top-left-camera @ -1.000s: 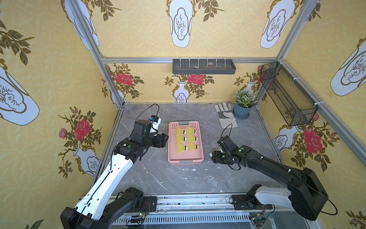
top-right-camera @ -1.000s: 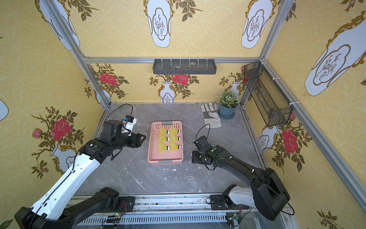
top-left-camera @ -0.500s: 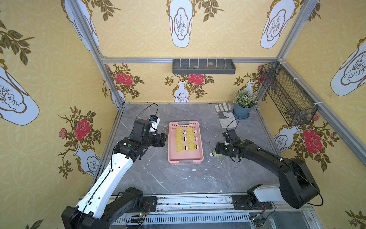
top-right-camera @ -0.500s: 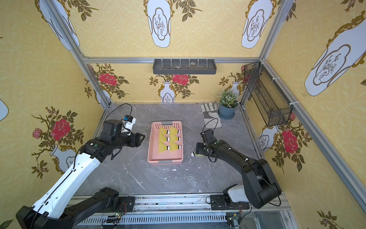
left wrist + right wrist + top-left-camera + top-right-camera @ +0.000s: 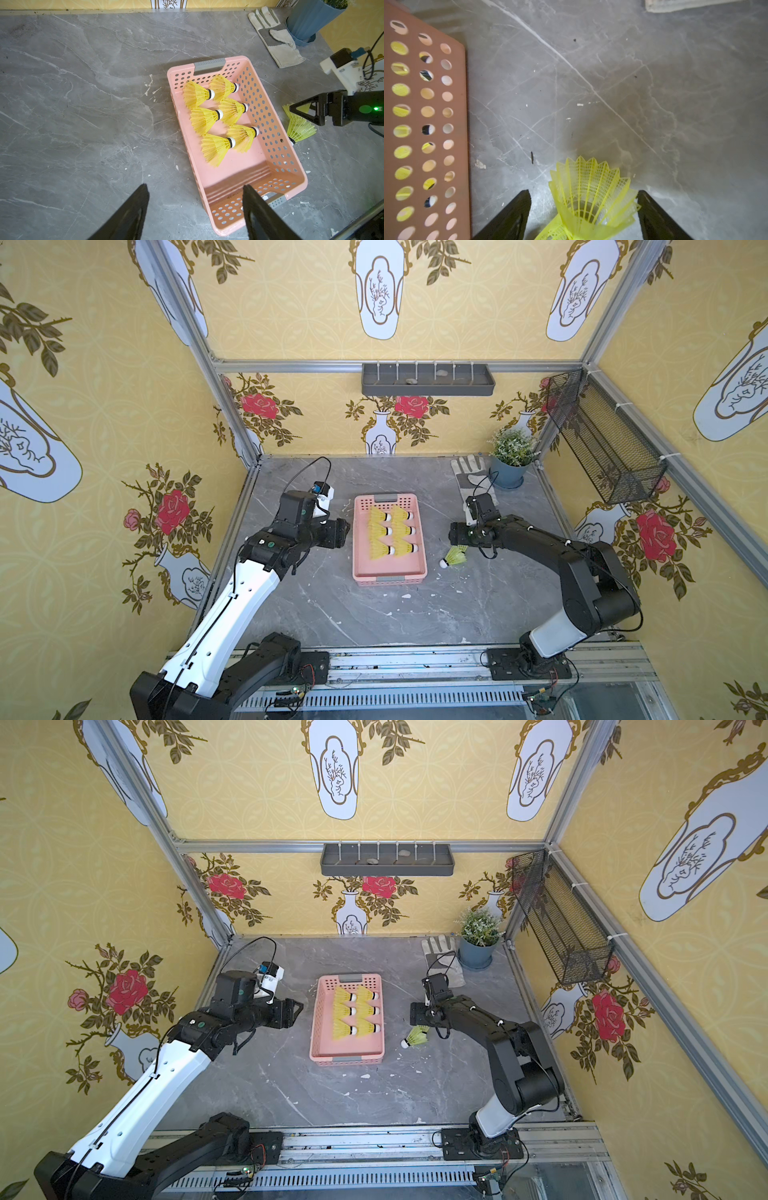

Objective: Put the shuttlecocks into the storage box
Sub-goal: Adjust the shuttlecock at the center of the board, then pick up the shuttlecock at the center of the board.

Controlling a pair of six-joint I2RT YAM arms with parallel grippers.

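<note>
Beside the storage box [image 5: 459,124], yellow mesh shuttlecocks [image 5: 588,182], seemingly two, lie within the wide-apart right gripper [image 5: 584,192]

Eight shuttlecocks [image 5: 401,531], six in the one storage box [image 5: 357,539] and two on the table [image 5: 374,614]; one glove [image 5: 467,472], one potted plant [image 5: 510,458], one wall tray [image 5: 428,388], one mesh basket [image 5: 602,443]

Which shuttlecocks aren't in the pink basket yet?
The loose shuttlecocks, apparently two overlapping, lying on the table beside the pink basket, between the jaws of the open right gripper. The other six shuttlecocks lie inside it.
</note>
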